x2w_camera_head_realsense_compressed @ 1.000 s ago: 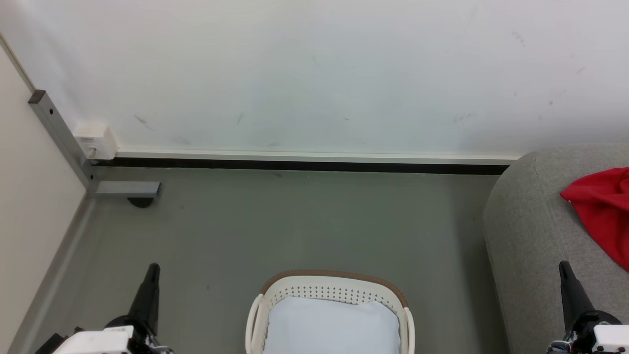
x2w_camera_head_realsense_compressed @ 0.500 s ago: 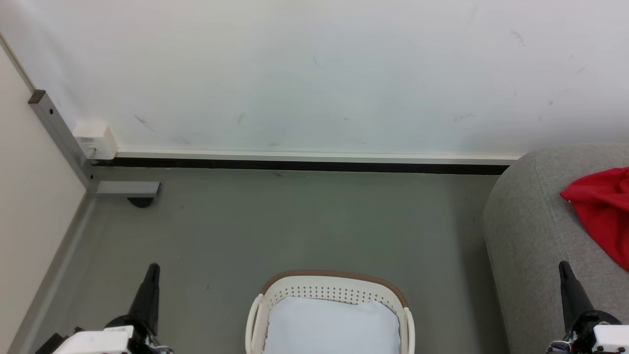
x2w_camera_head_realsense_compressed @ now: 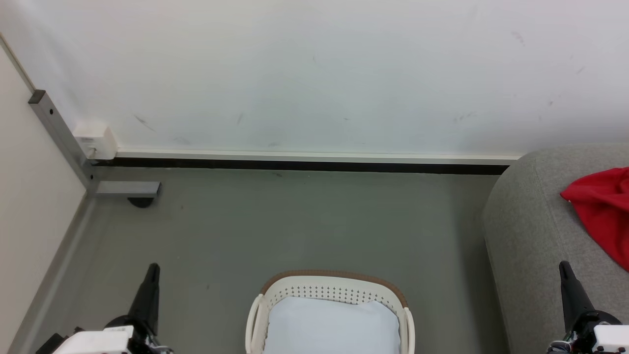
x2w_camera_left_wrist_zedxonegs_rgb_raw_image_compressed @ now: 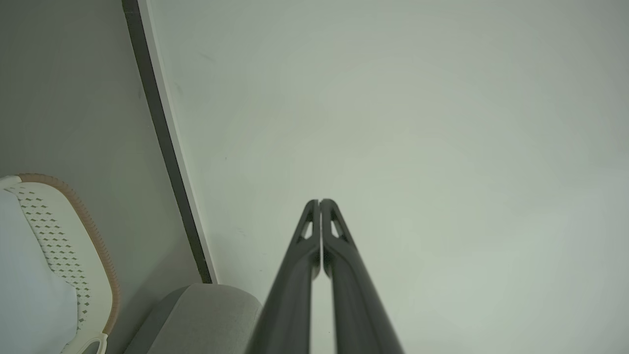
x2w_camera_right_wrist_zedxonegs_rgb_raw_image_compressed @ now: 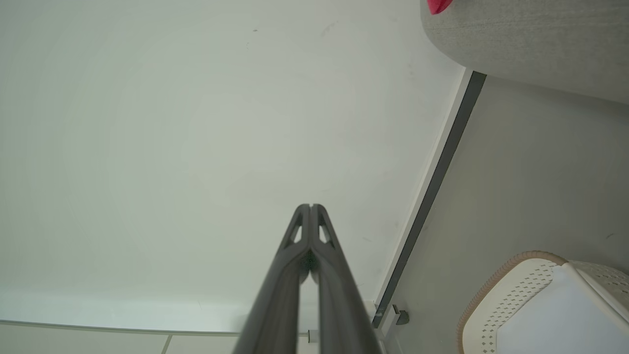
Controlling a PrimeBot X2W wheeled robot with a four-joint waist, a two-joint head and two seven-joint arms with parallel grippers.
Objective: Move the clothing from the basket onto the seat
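Head view: red clothing (x2w_camera_head_realsense_compressed: 602, 206) is seen lying on the grey seat (x2w_camera_head_realsense_compressed: 530, 221) at 3 o'clock. The basket (x2w_camera_head_realsense_compressed: 334, 290), w/ pale cloth (x2w_camera_head_realsense_compressed: 331, 327) inside, is at 6. Left gripper (x2w_camera_head_realsense_compressed: 153, 268) is at 7, right gripper (x2w_camera_head_realsense_compressed: 564, 265) at 5.
Left wrist view: fingers are pressed together tip to tip; basket at 8.
Right wrist view: fingers are likewise pressed together; clothing on seat at 1, basket at 4.

clothing (x2w_camera_head_realsense_compressed: 602, 211): plain bright red. seat (x2w_camera_head_realsense_compressed: 526, 226): grey, woven. basket (x2w_camera_head_realsense_compressed: 334, 290): white, dotted perforations, brown rim band. liner cloth (x2w_camera_head_realsense_compressed: 331, 327): pale bluish-white. floor (x2w_camera_head_realsense_compressed: 295, 226): grey-green. wall (x2w_camera_head_realsense_compressed: 314, 73): white. skirting (x2w_camera_head_realsense_compressed: 295, 166): black under cream.
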